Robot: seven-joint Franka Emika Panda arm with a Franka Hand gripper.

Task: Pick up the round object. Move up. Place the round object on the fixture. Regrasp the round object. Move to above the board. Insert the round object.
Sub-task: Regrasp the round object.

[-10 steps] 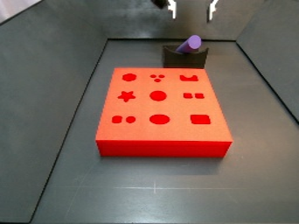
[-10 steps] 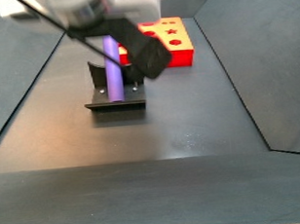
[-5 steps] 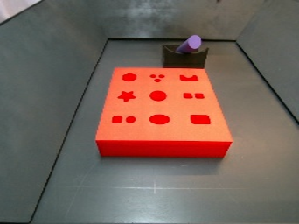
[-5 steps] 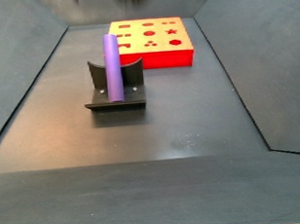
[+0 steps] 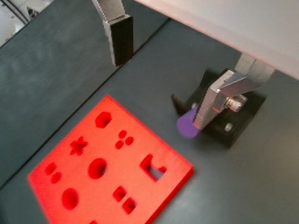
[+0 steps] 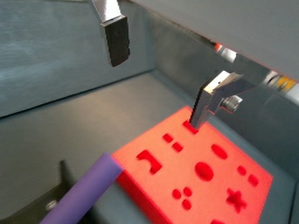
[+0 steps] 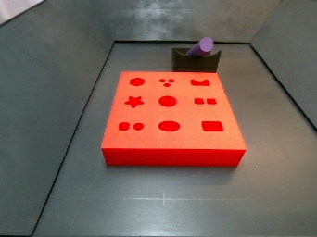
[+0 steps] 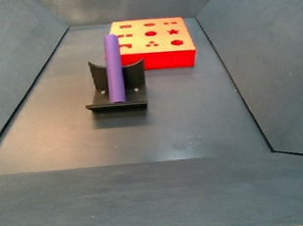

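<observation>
Purple stands out first: the round object (image 8: 112, 67) leans upright on the fixture (image 8: 118, 91), its lower end down at the base plate and its length resting against the dark bracket. In a side view its rounded top (image 7: 205, 43) pokes above the fixture (image 7: 196, 61), which sits on the dark floor (image 7: 148, 199) just beyond the far edge of the board (image 7: 169, 116). The board lies flat, red-orange, with a star, circles, squares, a hexagon and small dots cut into its face; no writing or label can be read on it or on anything else.

The gripper (image 5: 163, 68) hangs high above the scene and shows only in the wrist views. Its fingers (image 5: 121, 39) are spread wide apart with nothing between them: released, holding no piece. One silver plate with its dark pad (image 6: 114, 41) and the opposite plate (image 6: 211, 98) frame the view, with the board (image 6: 198, 166) below and the round object (image 6: 84, 190) running out of the picture's corner. Neither side view shows the gripper.
</observation>
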